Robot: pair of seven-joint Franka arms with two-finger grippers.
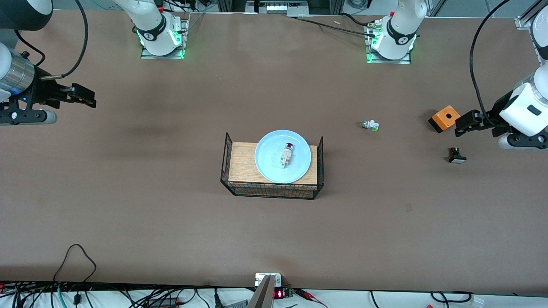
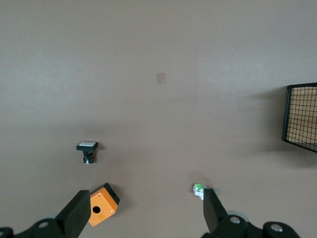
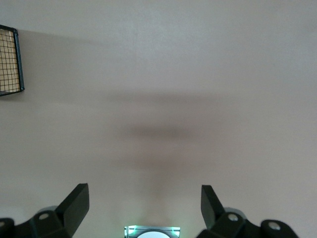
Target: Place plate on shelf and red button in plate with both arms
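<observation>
The pale blue plate (image 1: 283, 156) lies on the wood top of the wire rack (image 1: 239, 164) at the table's middle. The red button (image 1: 287, 155) rests on the plate, its red cap toward the robots' bases. My left gripper (image 1: 461, 127) hangs open and empty in the air at the left arm's end of the table, beside an orange box (image 1: 445, 118). In the left wrist view its fingers (image 2: 79, 212) stand wide apart. My right gripper (image 1: 90, 99) hangs open and empty over bare table at the right arm's end, its fingers (image 3: 77, 202) spread in the right wrist view.
A white switch with a green cap (image 1: 370, 125) lies between the rack and the orange box (image 2: 101, 204). A black switch with a white cap (image 1: 456, 155) lies nearer the front camera than the orange box. The rack's wire end (image 2: 301, 116) shows in the left wrist view.
</observation>
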